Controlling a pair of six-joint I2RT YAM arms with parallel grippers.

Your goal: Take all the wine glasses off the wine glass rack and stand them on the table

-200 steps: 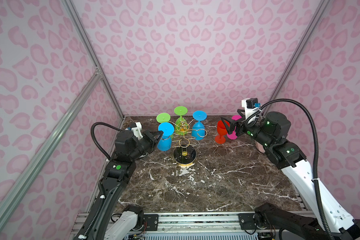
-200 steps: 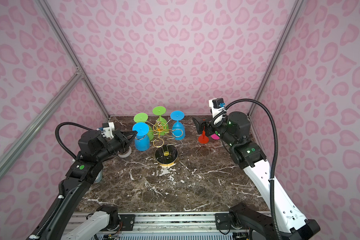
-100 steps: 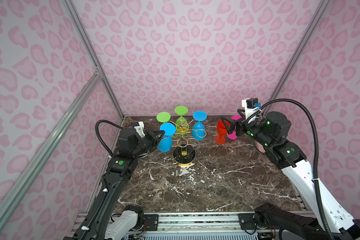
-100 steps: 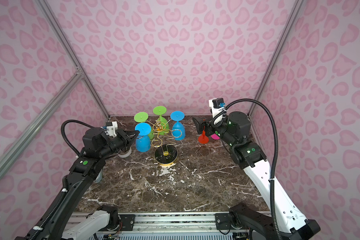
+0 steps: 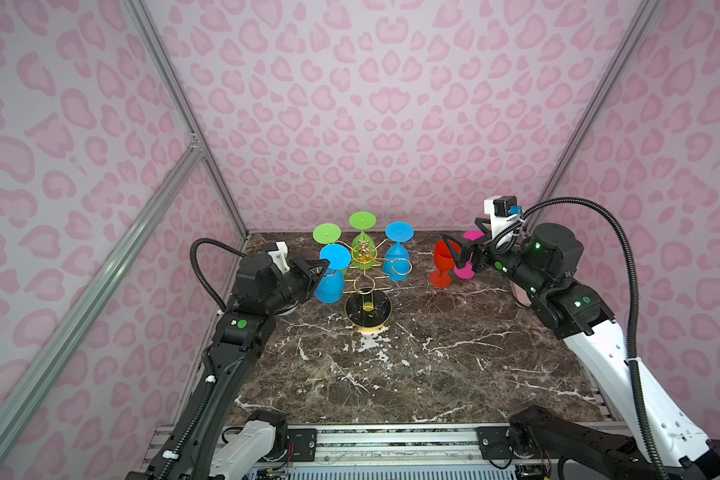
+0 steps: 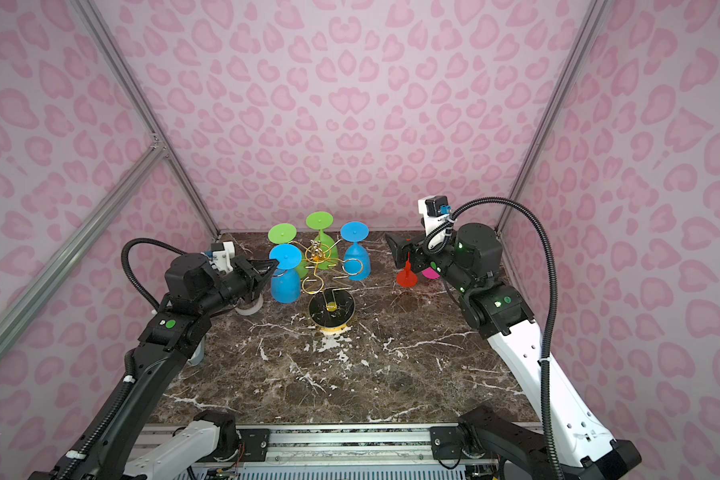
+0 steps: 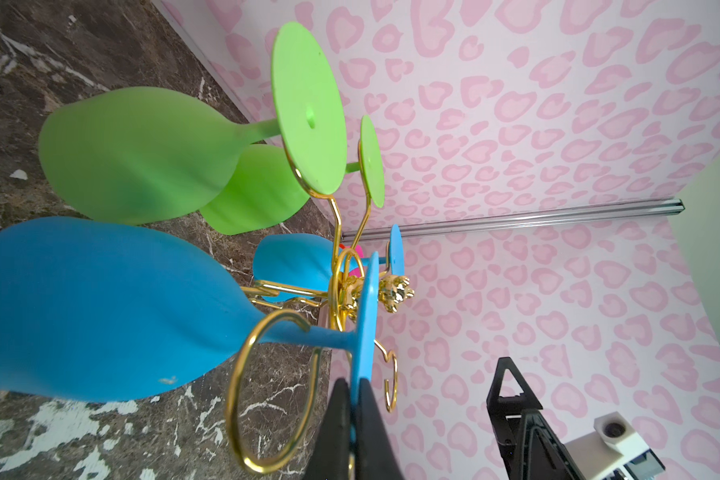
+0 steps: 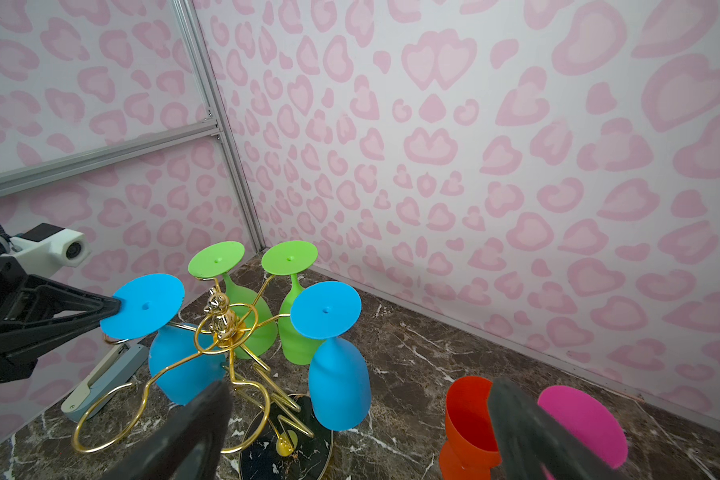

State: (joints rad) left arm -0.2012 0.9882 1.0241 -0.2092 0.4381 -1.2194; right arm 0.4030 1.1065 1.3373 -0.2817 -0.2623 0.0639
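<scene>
In left jaws, blue wine glass (image 5: pixel 329 286)

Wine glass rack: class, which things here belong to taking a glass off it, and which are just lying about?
For the job:
- wine glass rack
- blue wine glass, foot pinched by the left gripper
- also hanging: green wine glass, second green wine glass, second blue wine glass

Lying about:
- red wine glass
- pink wine glass
- grey stapler

A blue wine glass (image 5: pixel 329 286) hangs inverted on the gold rack (image 5: pixel 356 311).
</scene>
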